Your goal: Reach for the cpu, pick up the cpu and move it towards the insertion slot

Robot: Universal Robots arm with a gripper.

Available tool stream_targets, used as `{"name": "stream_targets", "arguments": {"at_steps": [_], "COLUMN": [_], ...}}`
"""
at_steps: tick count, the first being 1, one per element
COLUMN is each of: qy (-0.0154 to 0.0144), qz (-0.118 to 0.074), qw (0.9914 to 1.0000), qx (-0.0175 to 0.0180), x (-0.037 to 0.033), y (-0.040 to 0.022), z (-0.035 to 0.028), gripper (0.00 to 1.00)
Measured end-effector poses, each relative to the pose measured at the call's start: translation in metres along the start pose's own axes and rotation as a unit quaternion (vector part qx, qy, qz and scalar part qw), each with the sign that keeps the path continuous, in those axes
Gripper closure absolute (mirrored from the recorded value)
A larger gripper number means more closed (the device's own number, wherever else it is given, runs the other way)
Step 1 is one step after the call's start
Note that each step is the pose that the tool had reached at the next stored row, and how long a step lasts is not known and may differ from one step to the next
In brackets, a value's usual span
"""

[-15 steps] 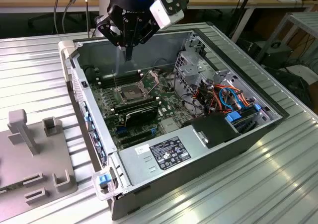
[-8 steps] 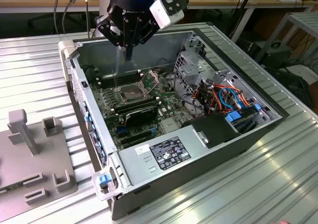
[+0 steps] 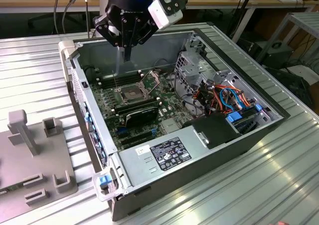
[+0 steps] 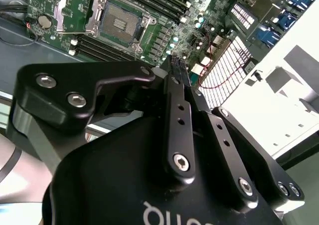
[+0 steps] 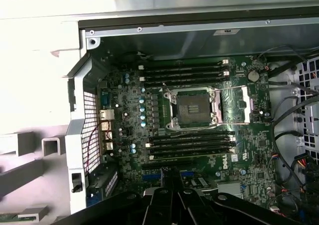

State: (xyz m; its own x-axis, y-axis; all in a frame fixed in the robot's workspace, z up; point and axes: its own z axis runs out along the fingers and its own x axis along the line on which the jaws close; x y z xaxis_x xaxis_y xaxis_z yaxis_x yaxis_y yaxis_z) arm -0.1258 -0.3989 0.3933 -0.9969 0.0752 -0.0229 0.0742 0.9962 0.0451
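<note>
A black robot gripper [image 3: 127, 55] hangs, fingers downward, over the open top of a dark grey desktop computer case [image 3: 209, 165] that lies on its side on a ribbed silvery metal table [image 3: 40, 75]. In both wrist views [image 4: 178, 68] [image 5: 174, 180] its two black fingers are drawn together at the tips with no clear gap. Whether the cpu, a thin chip, is pinched between them cannot be told. The insertion slot [image 3: 130, 93], a square socket with a silvery metal frame and a dark centre, sits on the green motherboard [image 3: 107, 110] below the fingertips and well apart from them. Its silvery hinged cover plate [image 3: 151, 79] stands raised at the side towards the exterior view's right. The socket centre looks dark and bare in both wrist views [image 4: 119, 21] [image 5: 193, 108]. Long narrow dark memory slots [image 5: 184, 70] flank the socket on two sides (one bank lies between socket and fingertips in the first wrist view). Near the socket lies a long black graphics card [image 3: 142, 116], and beyond that card a silvery power supply box [image 3: 159, 157]. On the table at the exterior view's left, outside the case, rests a flat grey fixture plate with upright posts [image 3: 30, 155].
</note>
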Motion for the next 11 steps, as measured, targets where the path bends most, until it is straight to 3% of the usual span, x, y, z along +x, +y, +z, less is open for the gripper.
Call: {"name": "stream_targets", "arguments": {"at_steps": [11], "qy": [0.0013], "qz": [0.0], "qw": [1.0], "qx": [0.0001], "x": [0.0045], "y": [-0.0003], "z": [0.0001], "gripper": [0.89]}}
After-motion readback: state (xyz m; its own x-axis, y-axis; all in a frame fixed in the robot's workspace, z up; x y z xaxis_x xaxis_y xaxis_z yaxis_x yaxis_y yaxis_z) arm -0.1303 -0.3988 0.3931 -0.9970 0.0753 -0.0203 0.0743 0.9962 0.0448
